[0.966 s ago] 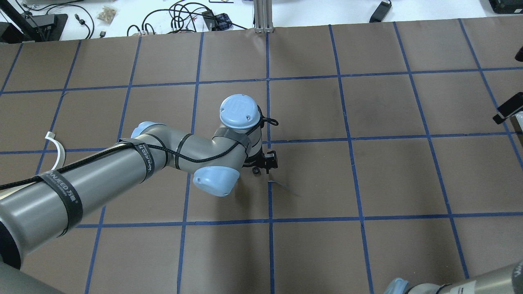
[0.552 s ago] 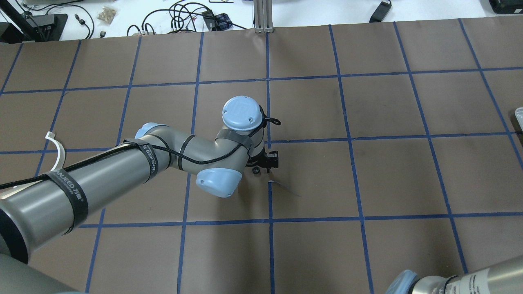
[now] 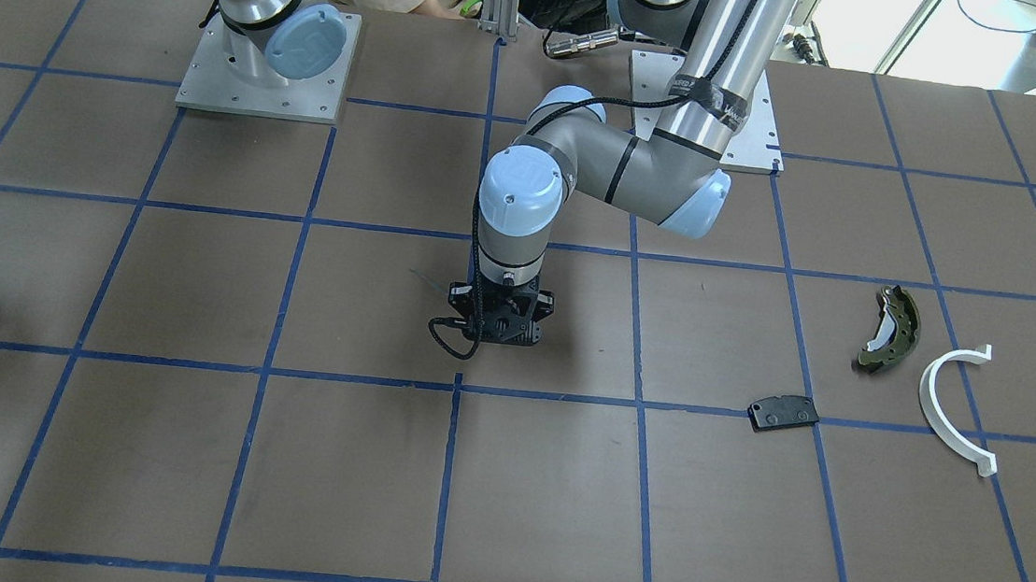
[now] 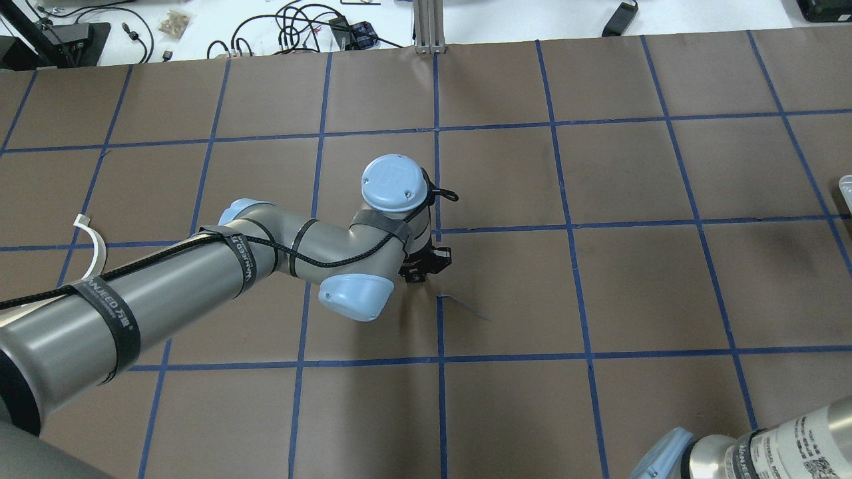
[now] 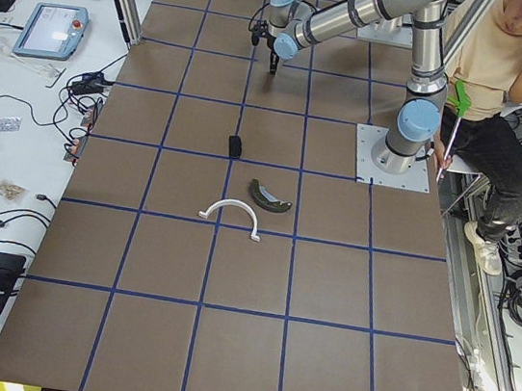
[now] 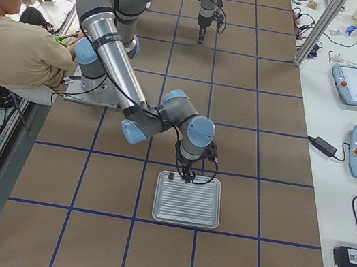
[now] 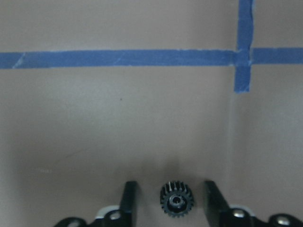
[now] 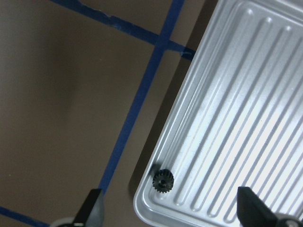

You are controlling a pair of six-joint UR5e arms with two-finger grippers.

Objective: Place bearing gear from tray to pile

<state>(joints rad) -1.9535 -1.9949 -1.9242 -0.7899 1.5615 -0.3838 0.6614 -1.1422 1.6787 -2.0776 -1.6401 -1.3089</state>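
Observation:
A small black bearing gear (image 7: 176,202) lies on the brown table between the fingers of my left gripper (image 7: 171,185), which has just closed on it. This gripper stands at the table's middle (image 4: 426,261) (image 3: 498,323). A second black gear (image 8: 163,180) lies in the near corner of the ribbed silver tray (image 8: 246,94). My right gripper (image 8: 169,191) is open above that corner (image 6: 185,175). The pile lies apart from both grippers: an olive brake shoe (image 3: 890,328), a white half-ring (image 3: 953,404) and a flat black pad (image 3: 783,413).
Blue tape lines cross the brown table. The tray (image 6: 187,201) sits at the robot's right end, and its corner shows in the overhead view (image 4: 847,186). My left forearm (image 4: 133,306) hides most of the pile from overhead. A person (image 5: 494,63) sits behind the robot's bases.
My right gripper has left the right edge of the overhead view, and its arm has come further into the bottom right corner. My left wrist has shifted slightly over the gear.

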